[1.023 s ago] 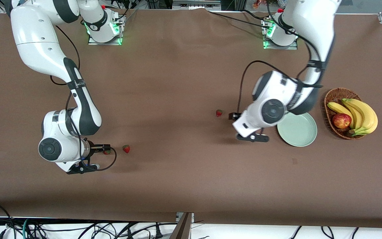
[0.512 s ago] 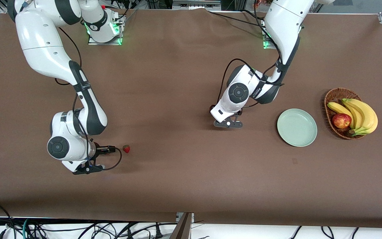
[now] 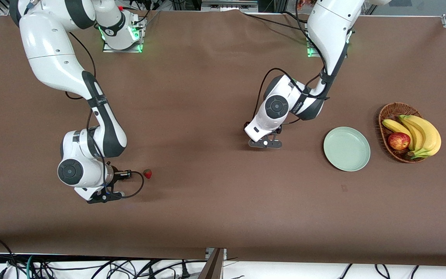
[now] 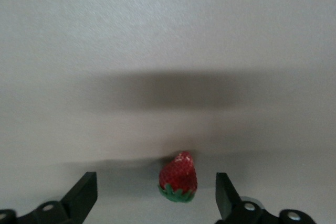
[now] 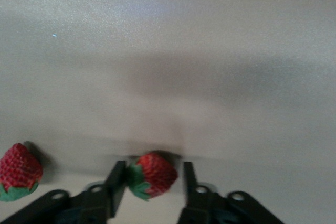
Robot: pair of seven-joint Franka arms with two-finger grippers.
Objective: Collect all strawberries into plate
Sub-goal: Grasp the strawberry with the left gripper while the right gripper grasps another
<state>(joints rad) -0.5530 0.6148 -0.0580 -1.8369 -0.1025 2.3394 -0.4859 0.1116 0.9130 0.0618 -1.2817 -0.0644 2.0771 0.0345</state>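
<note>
Right arm's end of the desk first: the right hand (image 5: 152, 170) is down low with its fingers closing in on a strawberry (image 5: 153, 174), one finger against the green leaves and the other at the red flank. The second strawberry (image 3: 147, 174) lies loose on the desk just beside it, toward the middle. Over to mid-desk, where the third strawberry (image 4: 178, 178) sits on the brown surface between the fingers of the left hand (image 4: 155, 181); they are spread wide, well clear of the berry on both sides. The pale green plate (image 3: 347, 148) lies toward the left arm's end, well apart from all three berries. Beside it is the wicker basket (image 3: 395, 111) with bananas (image 3: 424, 131) and a red apple (image 3: 398, 141). The lettering on the left arm's wrist is too small to read.
</note>
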